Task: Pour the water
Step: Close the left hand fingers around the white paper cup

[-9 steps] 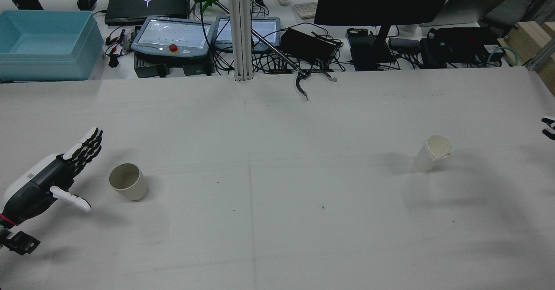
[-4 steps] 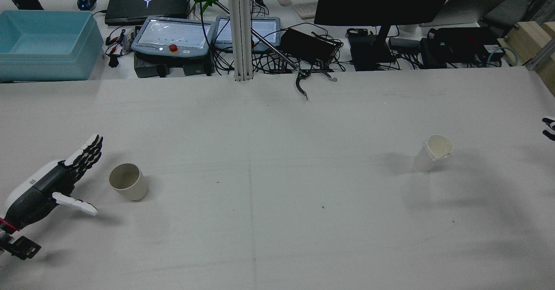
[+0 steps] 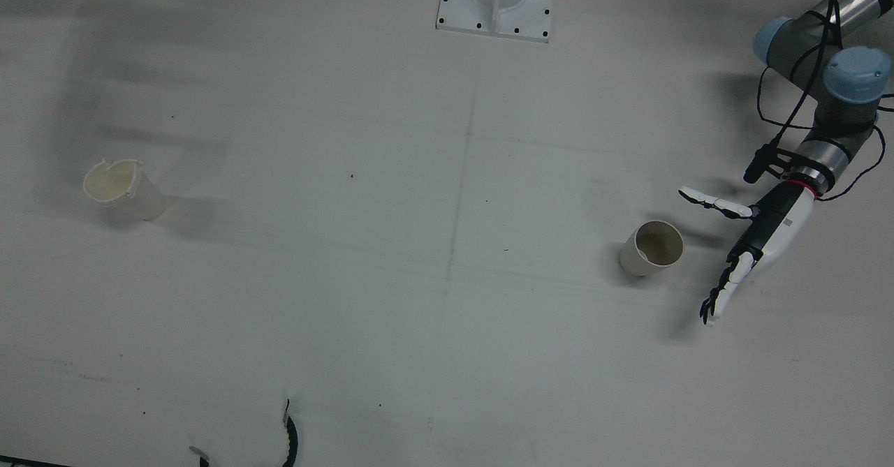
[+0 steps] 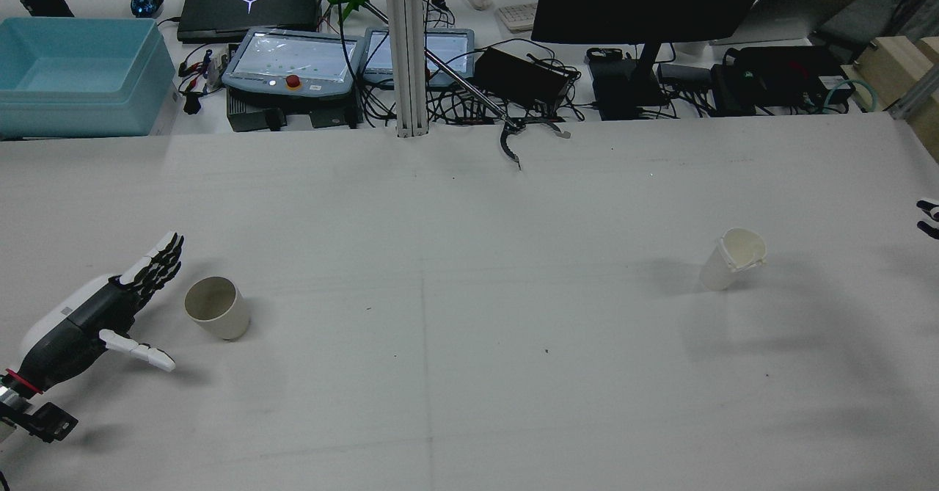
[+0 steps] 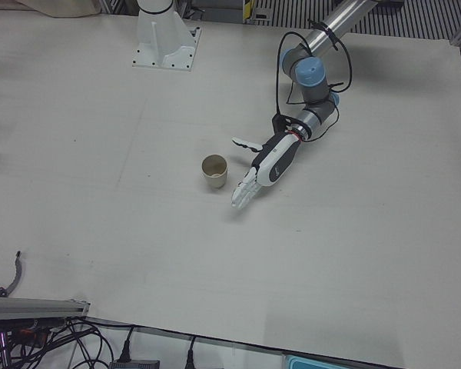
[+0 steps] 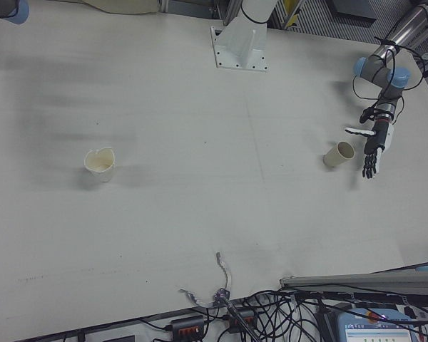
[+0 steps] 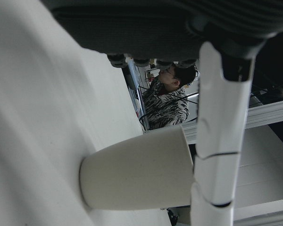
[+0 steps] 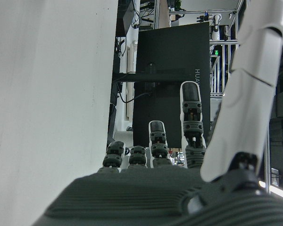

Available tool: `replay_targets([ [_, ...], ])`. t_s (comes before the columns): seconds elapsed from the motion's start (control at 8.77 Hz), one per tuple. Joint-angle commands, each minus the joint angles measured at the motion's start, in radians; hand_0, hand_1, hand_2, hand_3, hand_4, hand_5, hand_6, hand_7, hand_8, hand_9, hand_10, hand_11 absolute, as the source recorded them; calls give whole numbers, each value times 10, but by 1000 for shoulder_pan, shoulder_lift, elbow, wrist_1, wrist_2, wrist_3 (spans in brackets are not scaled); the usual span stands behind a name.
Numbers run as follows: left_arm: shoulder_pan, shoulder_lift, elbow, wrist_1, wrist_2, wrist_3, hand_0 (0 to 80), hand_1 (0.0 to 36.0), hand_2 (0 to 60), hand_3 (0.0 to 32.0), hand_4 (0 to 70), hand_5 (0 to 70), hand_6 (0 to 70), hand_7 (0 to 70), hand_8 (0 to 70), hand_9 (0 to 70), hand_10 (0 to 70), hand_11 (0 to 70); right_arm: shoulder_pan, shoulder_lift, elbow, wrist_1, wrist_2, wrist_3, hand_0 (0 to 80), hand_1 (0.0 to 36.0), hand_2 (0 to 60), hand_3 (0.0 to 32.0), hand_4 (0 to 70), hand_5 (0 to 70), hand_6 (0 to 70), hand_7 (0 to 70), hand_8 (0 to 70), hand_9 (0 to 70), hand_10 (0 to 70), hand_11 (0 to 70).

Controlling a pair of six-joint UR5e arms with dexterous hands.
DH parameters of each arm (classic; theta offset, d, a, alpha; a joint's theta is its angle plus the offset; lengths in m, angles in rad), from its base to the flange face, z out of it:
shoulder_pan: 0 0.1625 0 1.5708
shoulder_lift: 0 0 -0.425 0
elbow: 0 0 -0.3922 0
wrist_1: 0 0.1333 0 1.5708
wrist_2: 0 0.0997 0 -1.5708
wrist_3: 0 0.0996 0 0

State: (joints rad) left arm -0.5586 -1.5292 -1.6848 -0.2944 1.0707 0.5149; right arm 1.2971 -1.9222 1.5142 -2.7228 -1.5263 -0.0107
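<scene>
Beige cup [image 4: 216, 307] upright, empty, left hand [image 4: 103, 315] splayed beside, right hand [image 4: 928, 217] unclear.

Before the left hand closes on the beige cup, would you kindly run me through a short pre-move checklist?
1. Left hand open, fingers apart: ok.
2. Beige cup upright on the table: ok.
3. Left hand touching the cup: not ok, a gap shows beside it.
4. White cup standing, apart from the beige one: ok.
5. Water in either cup: cannot tell.
6. Right hand ready: only its fingers show at the rear view's edge, nowhere near the white cup.
</scene>
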Motion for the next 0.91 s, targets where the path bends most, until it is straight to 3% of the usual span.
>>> replay_targets([
  [0.0, 19, -46, 3, 52, 0, -5, 661, 246, 0, 0, 21, 0, 0, 9, 0, 0, 6, 42, -1, 0, -3, 0, 0, 0, 569, 169, 0, 0, 382, 139, 159, 187, 67, 64, 76, 125],
  [0.23, 19, -60, 5, 66, 2, -7, 708, 257, 0, 0, 28, 9, 0, 13, 0, 0, 7, 43, -2, 3, -3, 2, 0, 1, 569, 170, 0, 0, 386, 144, 161, 190, 69, 67, 76, 125],
  [0.8, 20, -115, 14, 116, 5, -6, 708, 260, 0, 0, 30, 11, 0, 13, 0, 0, 9, 47, -2, 12, -9, 2, 0, 0, 565, 167, 0, 0, 389, 144, 165, 191, 70, 68, 80, 130],
])
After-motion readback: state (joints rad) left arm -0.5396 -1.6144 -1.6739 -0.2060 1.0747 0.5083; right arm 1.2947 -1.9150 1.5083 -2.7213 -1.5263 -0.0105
